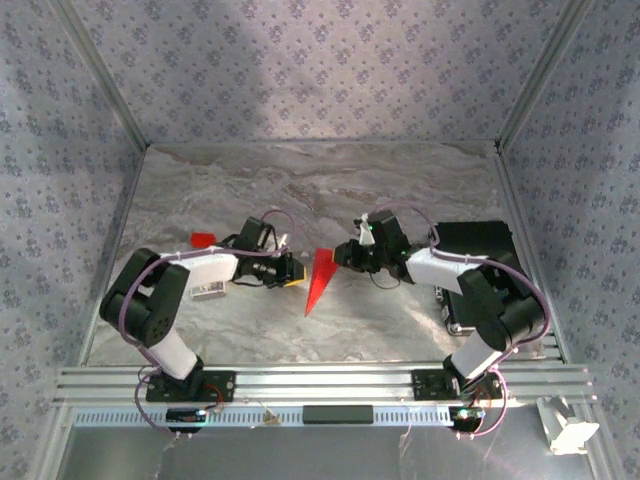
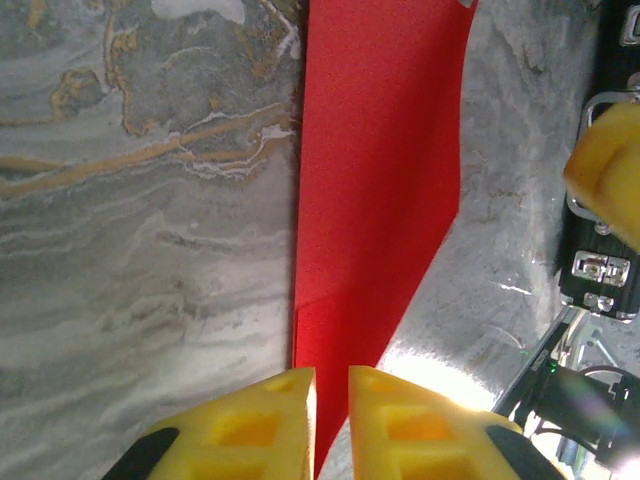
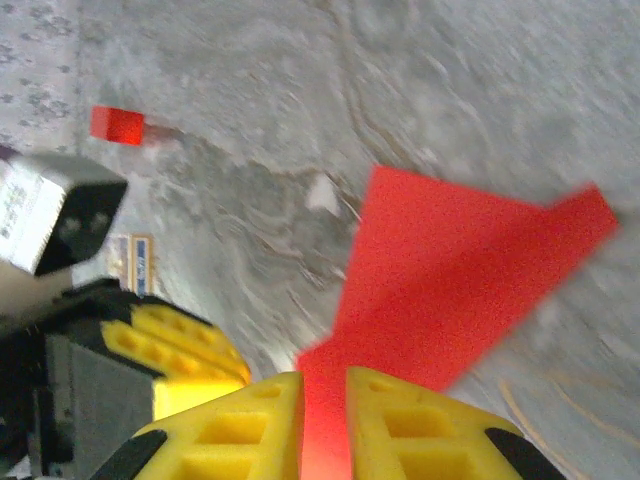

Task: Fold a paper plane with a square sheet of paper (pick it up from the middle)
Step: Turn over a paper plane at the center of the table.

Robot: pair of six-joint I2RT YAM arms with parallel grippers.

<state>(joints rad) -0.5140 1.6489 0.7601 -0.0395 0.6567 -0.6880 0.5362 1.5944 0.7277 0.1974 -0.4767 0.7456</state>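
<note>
The square sheet of paper lies on the marble table as a narrow red paper plane (image 1: 321, 278), its point toward the near edge. My left gripper (image 1: 293, 270) is at its left side and my right gripper (image 1: 346, 256) at its wide far end. In the left wrist view the paper plane (image 2: 380, 180) runs up from the narrow gap of the left gripper (image 2: 331, 375). In the right wrist view the paper plane (image 3: 450, 270) spreads beyond the right gripper (image 3: 325, 380). Both pairs of jaws stand slightly apart, with red paper showing in the gap.
A small red rectangular piece (image 1: 204, 239) lies far left, and a small printed card (image 1: 208, 292) sits by the left arm. A black box (image 1: 475, 250) stands behind the right arm. Patterned walls close in the table on three sides.
</note>
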